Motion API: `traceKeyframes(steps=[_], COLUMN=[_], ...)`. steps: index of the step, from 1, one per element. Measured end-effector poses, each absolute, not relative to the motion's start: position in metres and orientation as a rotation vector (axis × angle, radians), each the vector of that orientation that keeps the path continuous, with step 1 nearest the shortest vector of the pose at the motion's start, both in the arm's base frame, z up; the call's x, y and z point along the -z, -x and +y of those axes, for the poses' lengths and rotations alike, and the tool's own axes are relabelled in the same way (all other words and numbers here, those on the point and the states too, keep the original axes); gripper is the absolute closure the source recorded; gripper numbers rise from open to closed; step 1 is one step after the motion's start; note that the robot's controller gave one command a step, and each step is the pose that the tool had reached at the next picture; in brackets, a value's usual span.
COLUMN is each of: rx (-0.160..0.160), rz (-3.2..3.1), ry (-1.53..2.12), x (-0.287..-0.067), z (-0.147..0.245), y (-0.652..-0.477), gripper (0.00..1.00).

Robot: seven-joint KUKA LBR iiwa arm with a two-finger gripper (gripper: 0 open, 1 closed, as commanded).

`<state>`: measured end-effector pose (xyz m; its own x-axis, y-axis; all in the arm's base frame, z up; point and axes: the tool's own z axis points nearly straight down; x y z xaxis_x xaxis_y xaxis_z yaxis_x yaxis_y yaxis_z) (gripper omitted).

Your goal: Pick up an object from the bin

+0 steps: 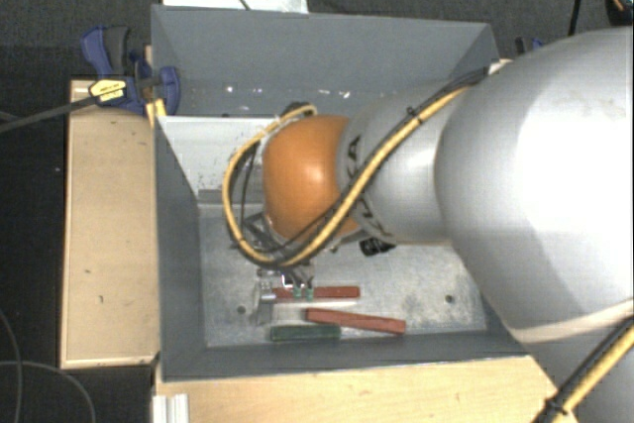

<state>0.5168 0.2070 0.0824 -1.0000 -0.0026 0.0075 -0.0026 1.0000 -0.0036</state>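
Observation:
My gripper (267,297) hangs low over the bin's front left floor, under the arm's orange cover. Just to its right lies a short reddish-brown stick (332,292), its left end right beside the gripper. A longer reddish-brown stick (357,321) lies a little nearer the front wall. A dark green flat bar (305,334) rests against the front wall, below the gripper. All three lie roughly parallel to the front wall.
The arm with its orange cover and yellow cable hides the bin's middle and right side. Bare grey floor shows to the right of the sticks. The left and front walls stand close to the gripper.

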Motion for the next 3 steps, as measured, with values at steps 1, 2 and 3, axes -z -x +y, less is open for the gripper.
traceKeyframes(steps=[1,2,3], rx=[-0.002,0.002,0.002], rz=[-3.145,-3.142,-3.099], ry=[0.059,0.061,-0.564], x=[-0.070,-0.071,-0.211], z=[0.137,0.141,0.159], y=[-0.497,-0.496,-0.490], gripper=[0.00,1.00,1.00])
